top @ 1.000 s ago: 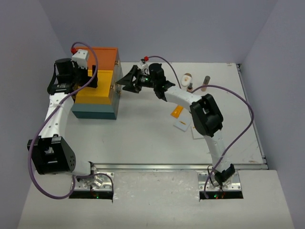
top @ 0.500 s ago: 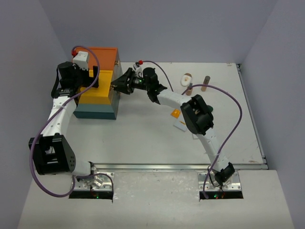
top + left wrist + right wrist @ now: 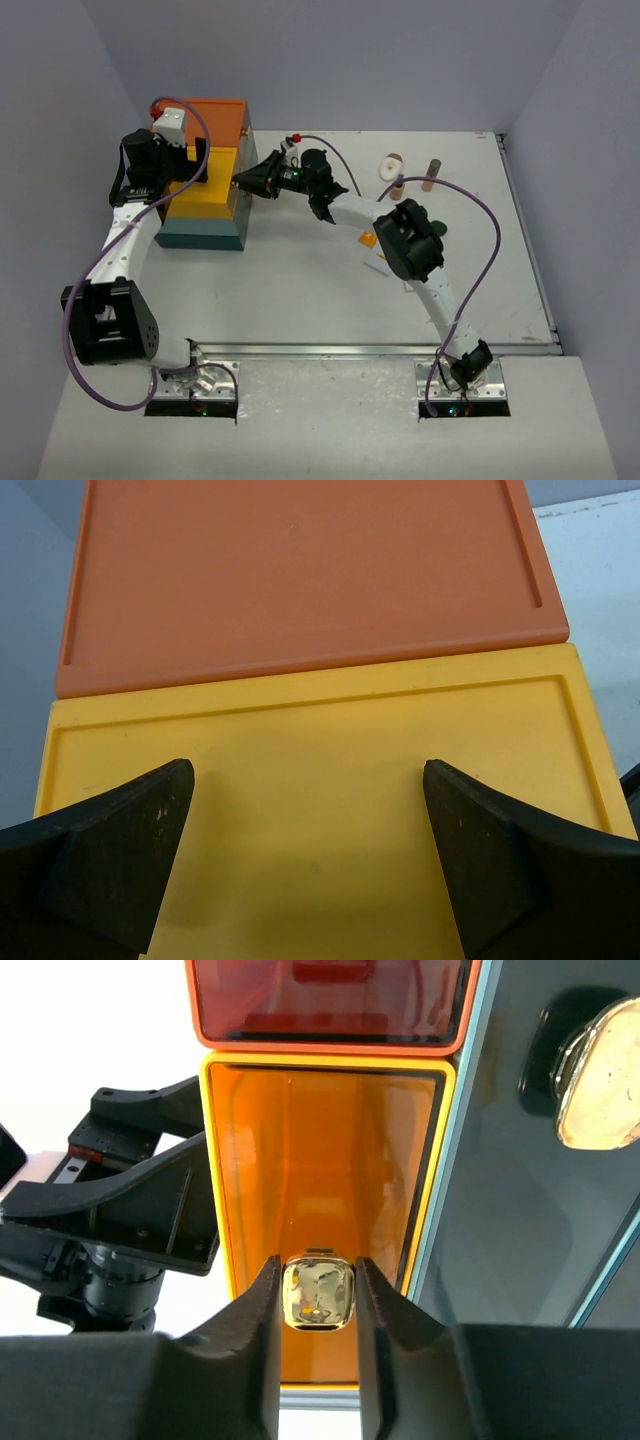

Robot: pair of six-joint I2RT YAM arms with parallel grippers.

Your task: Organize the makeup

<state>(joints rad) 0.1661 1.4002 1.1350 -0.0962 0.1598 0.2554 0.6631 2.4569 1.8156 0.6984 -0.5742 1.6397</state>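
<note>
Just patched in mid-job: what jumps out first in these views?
The bright drawer box at the far left of the table stands out: the right gripper pinches the gold knob of its yellow drawer, while the left gripper hangs open over the box's top. The makeup lies loose to the right, partly under the right arm.

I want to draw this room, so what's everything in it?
drawer box: one, orange, yellow and teal, table's left
gold knob: one on yellow drawer's front, another nearby
puff: one, white, far side
bottles: two, tan, near puff
tube: one, orange, beside right arm
packets: count hidden, white, under right arm
table: one, white
left tool: one, black, open above box
right tool: one, black, gripping gold knob
</note>
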